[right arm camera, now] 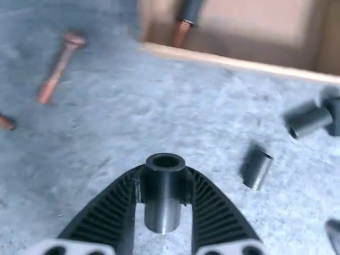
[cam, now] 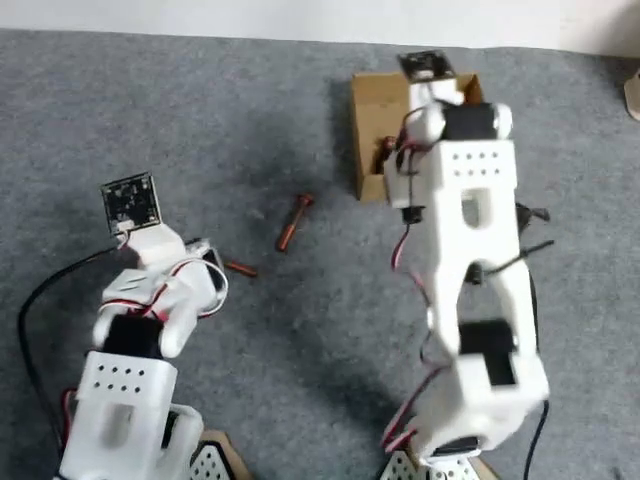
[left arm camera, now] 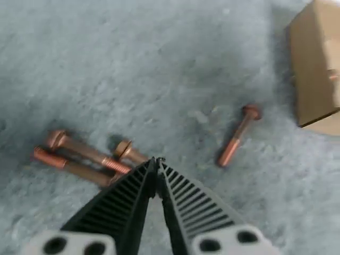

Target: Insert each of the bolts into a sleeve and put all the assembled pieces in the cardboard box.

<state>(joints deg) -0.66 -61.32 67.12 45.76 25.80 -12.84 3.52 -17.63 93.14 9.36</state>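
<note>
Grey metal sleeve pinched upright in the right gripper, open bore facing up, jaws narrow around its middle. Probably smooth, rigid and a bit slippery, so best held on the round wall at mid-height, with the bore left free for a bolt. Light enough by the look of it. Loose sleeves lying on the grey desk just ahead of that gripper and off to one side. Cardboard box beyond them, with one finished piece poking up inside.

Left gripper pinched fully together, nothing between the tips as far as can be told. Copper-coloured bolts right at its tips, a bundle of three or so, touching each other, just off to one side. Lone bolt farther ahead on the other side, well apart from the bundle, between this gripper and the box.

Stiff, thin, likely to roll. Best grabbed across the shank near the middle, head end clear, threaded end sticking out for the bore. Next up, probably: picking a bolt with the left side.
</note>
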